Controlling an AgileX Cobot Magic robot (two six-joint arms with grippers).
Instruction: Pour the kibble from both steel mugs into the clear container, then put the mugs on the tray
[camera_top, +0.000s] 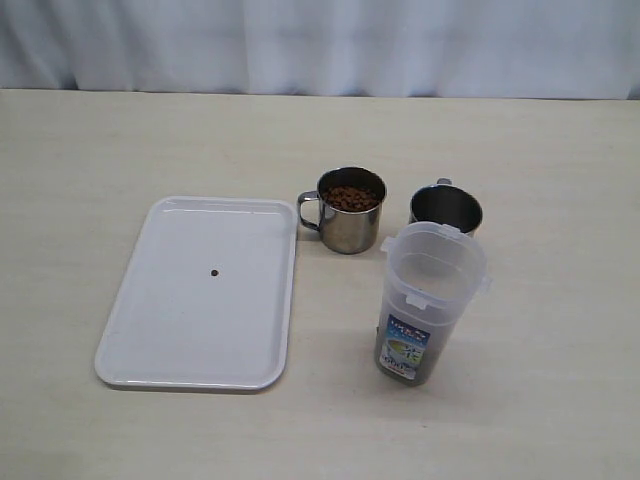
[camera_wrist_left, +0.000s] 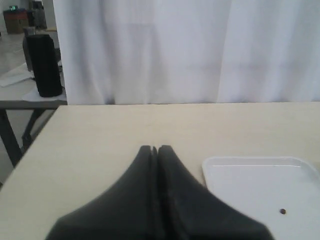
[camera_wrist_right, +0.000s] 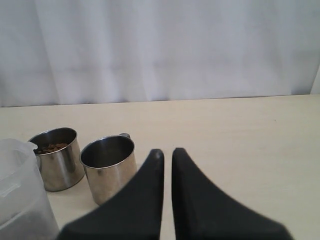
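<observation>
Across the tabletop's middle, the tray lies left and the clear container right, toward the front edge. The steel mugs stand just behind it, with kibble in the left one. Closed and empty, the right gripper is nearer them; the left gripper, also closed and empty, overlooks the tray.

Our left gripper has its black fingers pressed flat together, holding nothing. Our right gripper is closed and empty too, a thin slit between its fingers.
</observation>
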